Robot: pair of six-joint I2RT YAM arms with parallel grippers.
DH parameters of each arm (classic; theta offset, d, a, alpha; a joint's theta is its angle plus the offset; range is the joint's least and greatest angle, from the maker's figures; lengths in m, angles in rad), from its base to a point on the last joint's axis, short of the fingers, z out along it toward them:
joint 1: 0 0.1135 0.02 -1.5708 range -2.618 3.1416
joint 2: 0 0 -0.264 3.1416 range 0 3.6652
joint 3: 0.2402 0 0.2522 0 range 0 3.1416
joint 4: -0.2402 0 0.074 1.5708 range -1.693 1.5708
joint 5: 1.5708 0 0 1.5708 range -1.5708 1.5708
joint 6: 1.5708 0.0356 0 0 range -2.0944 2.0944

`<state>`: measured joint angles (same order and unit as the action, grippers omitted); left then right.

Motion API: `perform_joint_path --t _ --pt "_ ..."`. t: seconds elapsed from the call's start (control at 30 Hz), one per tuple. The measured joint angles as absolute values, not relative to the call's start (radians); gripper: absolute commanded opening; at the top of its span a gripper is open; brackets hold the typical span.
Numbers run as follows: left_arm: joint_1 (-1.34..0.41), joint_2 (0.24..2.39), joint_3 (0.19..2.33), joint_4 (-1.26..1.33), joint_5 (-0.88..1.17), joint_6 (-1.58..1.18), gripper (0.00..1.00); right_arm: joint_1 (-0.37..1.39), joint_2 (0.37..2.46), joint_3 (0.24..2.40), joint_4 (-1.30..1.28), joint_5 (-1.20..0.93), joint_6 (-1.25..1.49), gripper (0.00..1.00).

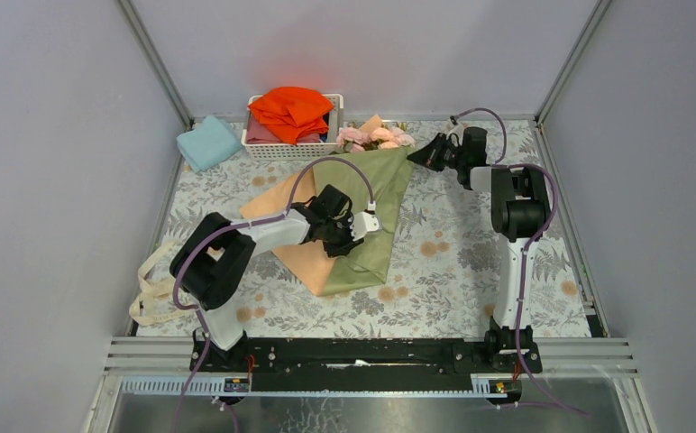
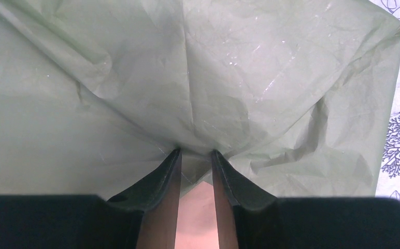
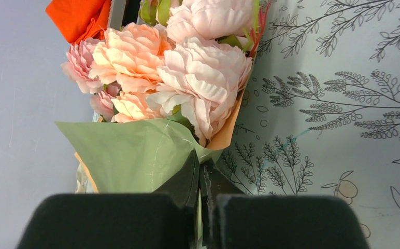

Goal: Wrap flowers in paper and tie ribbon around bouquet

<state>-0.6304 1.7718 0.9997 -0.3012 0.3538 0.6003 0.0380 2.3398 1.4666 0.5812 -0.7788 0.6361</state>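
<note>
The paper point(image 1: 362, 262) lies folded over the middle of the table, olive green outside with a peach flap point(image 1: 295, 254) on its left. Pink flowers point(image 1: 376, 137) stick out of its far end beside the basket, so it forms a loose bouquet. My left gripper point(image 1: 373, 227) sits on the wrap's middle. In the left wrist view its jaws point(image 2: 195, 153) stand narrowly apart, pressing down on the green paper point(image 2: 187, 78). My right gripper point(image 1: 415, 160) is shut on the paper's green edge point(image 3: 130, 155) just below the blooms point(image 3: 187, 67). The cream ribbon point(image 1: 149, 287) lies looped at the table's left edge.
A white basket point(image 1: 263, 149) with bright orange cloth point(image 1: 290, 108) stands at the back, touching the blooms. A light-blue folded cloth point(image 1: 207, 142) lies to its left. A floral-patterned cover point(image 1: 462, 253) spreads over the table, and grey walls close it in on three sides.
</note>
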Motion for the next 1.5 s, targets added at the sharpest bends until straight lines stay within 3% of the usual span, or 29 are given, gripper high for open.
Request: perform_joint_path --t 0.07,0.2,0.37,0.53,0.77,1.0,1.3,1.5 --pt "-0.63 1.773 0.998 -0.294 0.353 0.604 0.35 0.038 2.338 1.467 0.58 -0.763 0.638 0.06" --pt "-0.63 1.775 0.997 -0.276 0.35 0.608 0.35 0.039 2.335 1.469 0.53 -0.693 0.614 0.41" --pt "-0.631 1.774 0.996 -0.274 0.35 0.607 0.35 0.031 2.288 1.49 0.353 -0.522 0.498 0.5" --pt "-0.631 1.774 0.997 -0.275 0.351 0.604 0.36 0.054 1.997 1.327 0.196 -0.268 0.348 0.44" --pt "-0.625 1.776 1.002 -0.278 0.357 0.583 0.36 0.319 1.658 1.049 0.226 -0.282 0.345 0.18" --pt "-0.598 1.781 1.008 -0.284 0.407 0.559 0.36 0.578 1.719 0.813 0.275 -0.442 0.515 0.08" --pt "-0.553 1.768 1.021 -0.373 0.464 0.536 0.41 0.595 1.785 0.722 0.38 -0.489 0.662 0.05" --pt "-0.576 1.652 1.064 -0.616 0.566 0.573 0.35 0.595 1.791 0.715 0.394 -0.484 0.702 0.04"
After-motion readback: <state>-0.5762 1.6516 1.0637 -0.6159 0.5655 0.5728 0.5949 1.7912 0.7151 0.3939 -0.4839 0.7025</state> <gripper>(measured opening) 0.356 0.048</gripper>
